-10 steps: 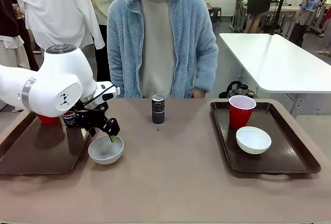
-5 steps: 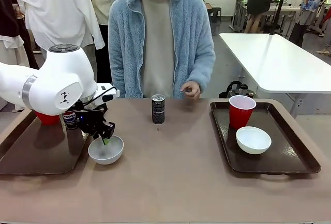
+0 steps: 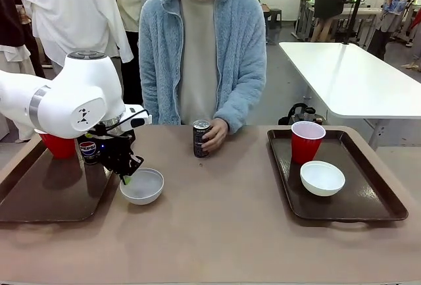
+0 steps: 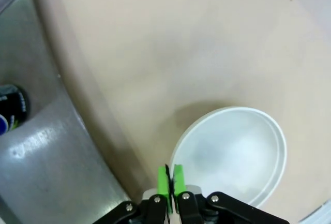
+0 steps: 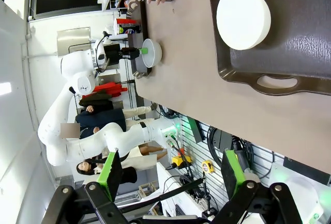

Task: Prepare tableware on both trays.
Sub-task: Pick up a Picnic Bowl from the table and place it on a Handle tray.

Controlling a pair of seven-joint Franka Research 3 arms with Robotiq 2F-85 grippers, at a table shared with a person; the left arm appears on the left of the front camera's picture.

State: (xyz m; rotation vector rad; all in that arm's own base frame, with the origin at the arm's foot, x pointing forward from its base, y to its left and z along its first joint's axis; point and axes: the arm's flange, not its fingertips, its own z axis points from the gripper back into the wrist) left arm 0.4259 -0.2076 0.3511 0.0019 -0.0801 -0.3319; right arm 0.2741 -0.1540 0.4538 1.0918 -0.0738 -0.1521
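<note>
- A small white bowl sits on the bare table just past the right rim of the left tray; the left gripper has its green pads pressed together on the bowl's near-left rim.
- In the left wrist view the pads are pinched flat with the bowl's thin wall between them; the bowl's hollow spreads ahead and to one side of the fingers, the tray wall lies on the other side.
- A dark can with a blue logo stands on the left tray just behind the left fingers, and a red cup stands a little farther off on that tray.
- A second dark can stands on the table well away from the left fingers, with the person's hand wrapped round it.
- The right tray carries a red cup with a white inside and a second white bowl, set close together.
- The right gripper hangs with its fingers spread wide and nothing between them; the right tray's handle cut-out and bowl lie far beyond its fingertips.
</note>
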